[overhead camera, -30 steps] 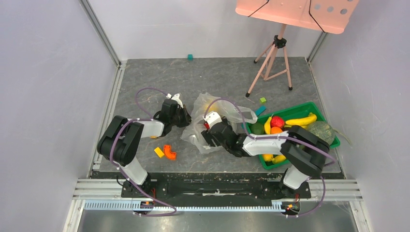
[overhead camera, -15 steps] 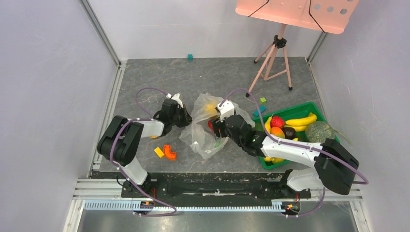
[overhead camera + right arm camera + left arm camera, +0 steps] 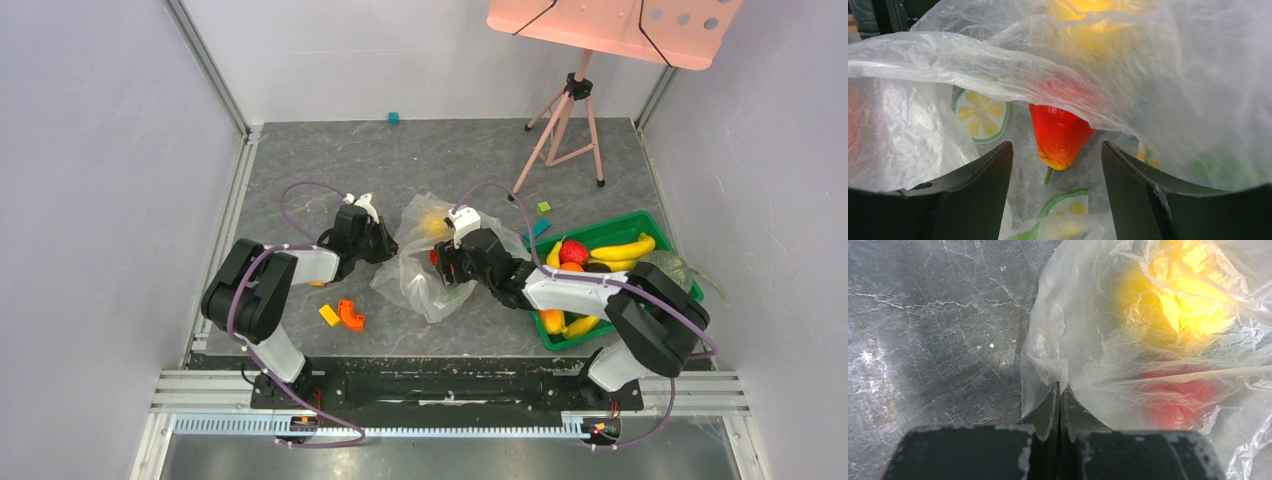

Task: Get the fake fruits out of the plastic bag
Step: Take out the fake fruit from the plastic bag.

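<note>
Now | plastic bag [image 3: 425, 262]: red fruit [image 3: 1059, 135] inside | left hand [image 3: 1060, 390] clamps its edge | right hand [image 3: 1056, 148] apart

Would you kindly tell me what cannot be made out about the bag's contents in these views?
- Left wrist view: the yellow fruit and the red fruit are colour blurs behind the plastic bag; their kinds are unclear.
- Right wrist view: a bag fold covers the top of the red-orange fruit; a green shape is smeared behind film.
- Top view: the crumpled bag hides how many fruits remain.

Thin crinkly transparent plastic bag [image 3: 1148, 75]; glossy red-orange plastic fruit [image 3: 1060, 135].
</note>
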Motion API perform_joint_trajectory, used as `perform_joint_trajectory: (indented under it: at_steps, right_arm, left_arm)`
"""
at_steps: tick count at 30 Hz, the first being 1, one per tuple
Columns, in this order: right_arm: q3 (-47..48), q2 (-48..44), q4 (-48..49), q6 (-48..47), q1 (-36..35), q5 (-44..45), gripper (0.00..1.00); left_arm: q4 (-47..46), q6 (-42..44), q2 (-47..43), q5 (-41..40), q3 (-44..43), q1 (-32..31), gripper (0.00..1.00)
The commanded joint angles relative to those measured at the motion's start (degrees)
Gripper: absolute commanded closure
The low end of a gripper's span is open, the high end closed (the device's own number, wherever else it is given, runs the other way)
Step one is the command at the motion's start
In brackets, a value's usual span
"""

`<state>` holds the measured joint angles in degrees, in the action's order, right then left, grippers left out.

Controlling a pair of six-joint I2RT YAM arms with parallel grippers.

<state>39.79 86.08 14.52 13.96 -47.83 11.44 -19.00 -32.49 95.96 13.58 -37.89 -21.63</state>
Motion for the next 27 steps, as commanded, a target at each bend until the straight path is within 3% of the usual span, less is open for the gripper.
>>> perform_joint_trajectory:
  at_steps: [1,5,11,13,18,27]
  right_arm:
    - [4.2,3.8,4.1,1.8,0.6,-2.1,0.31]
    - [6.0,7.6,4.0,2.2,0.8,-0.5,0.17]
    - [8.4,12.4,4.1,2.3,0.8,2.5,0.16]
    - [9.1,13.8,4.1,1.9,0.8,3.7,0.2]
    - [8.9,14.1,3.9,1.2,0.8,4.3,0.43]
    - [4.3,2.6,0.3,0.1,0.7,0.3,0.5]
  left_arm:
    - [-0.4,-0.3,0.3,-0.2,-1.9,0.0,0.98]
    - [-0.5,-0.2,0.4,0.0,-2.0,0.0,0.98]
    - [-0.5,-0.3,0.5,0.0,-2.0,0.0,0.98]
    - [-0.4,-0.3,0.5,0.1,-2.0,0.0,0.98]
    - [-0.5,-0.2,0.5,0.1,-1.9,0.0,0.98]
    - [-0.4,-0.2,0.5,-0.1,-2.0,0.0,0.98]
